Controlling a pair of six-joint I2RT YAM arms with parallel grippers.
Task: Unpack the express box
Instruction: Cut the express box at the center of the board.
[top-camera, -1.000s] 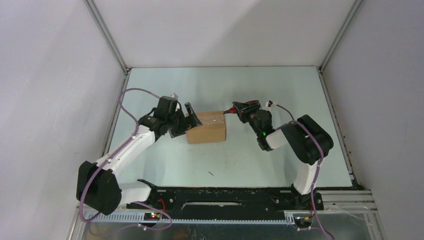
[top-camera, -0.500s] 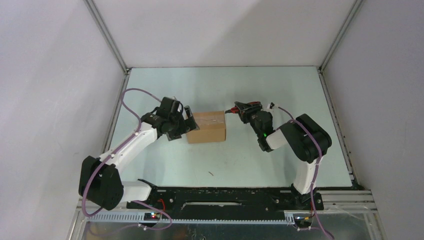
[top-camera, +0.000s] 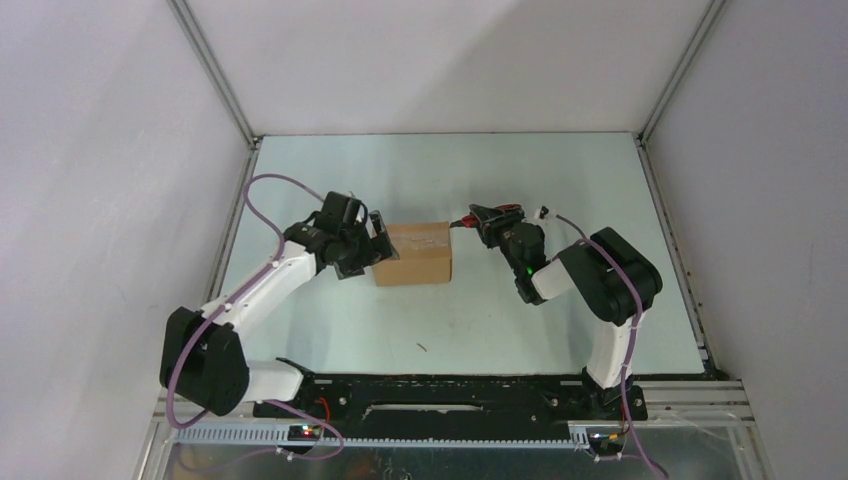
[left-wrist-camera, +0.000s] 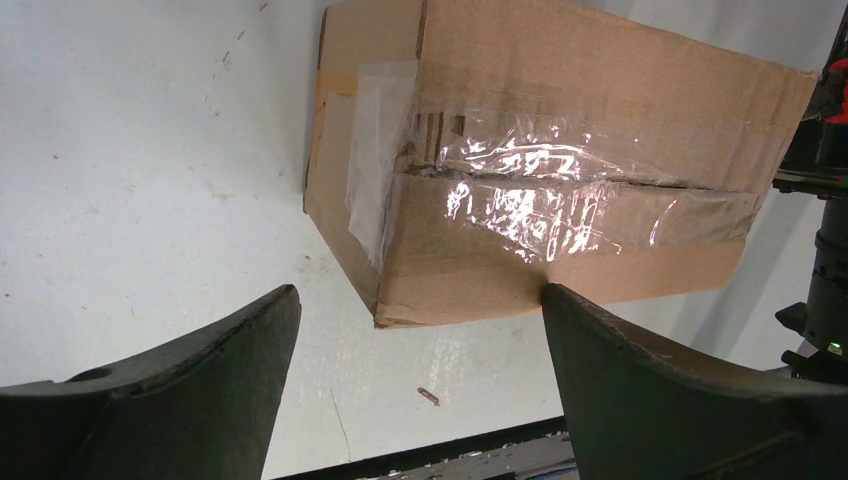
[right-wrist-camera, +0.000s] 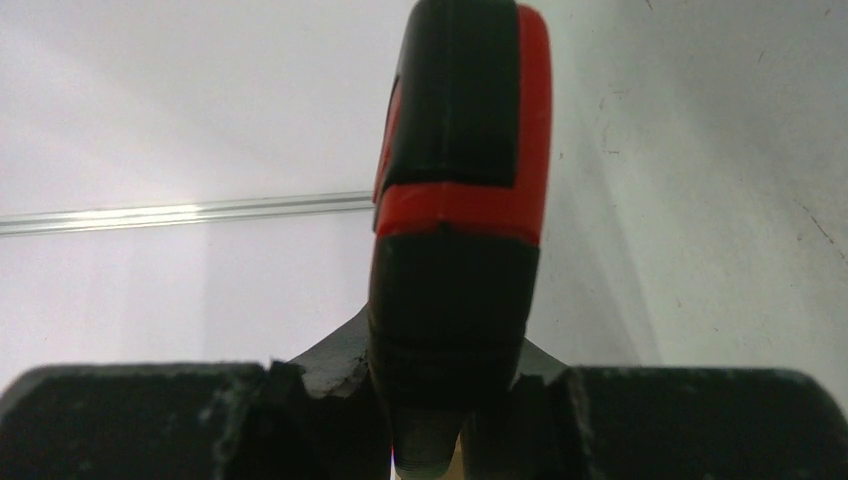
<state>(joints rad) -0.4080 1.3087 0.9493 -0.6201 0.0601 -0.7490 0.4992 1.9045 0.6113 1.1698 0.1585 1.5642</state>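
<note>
Express box (top-camera: 413, 253): mid-table, between the two arms, lying flat, flaps down.

Nearest first: pale table (top-camera: 440, 320) in front of the box, one small dark speck (top-camera: 424, 347) on it. No unpacked contents in sight.

Left gripper (top-camera: 376, 240): at the box's left end, jaws wide apart. Dark fingers (left-wrist-camera: 200, 380) flanking that end; contact with the cardboard not decidable from the wrist view.

Clear tape (left-wrist-camera: 540, 190) along the seam: glossy, wrinkled, a dark slit visible.

Right gripper (top-camera: 482, 220): just right of the box, jaws clamped on a red-and-black knife (right-wrist-camera: 458, 190). Tip aimed at the box's right end; touching or not, cannot tell.

Judged progress: early.
- Done: knife in hand, box bracketed from both sides.
- Left: brace box, finish cutting tape, lift flaps, take out contents.

Beyond the box: more pale table up to the far wall (top-camera: 440, 60).
</note>
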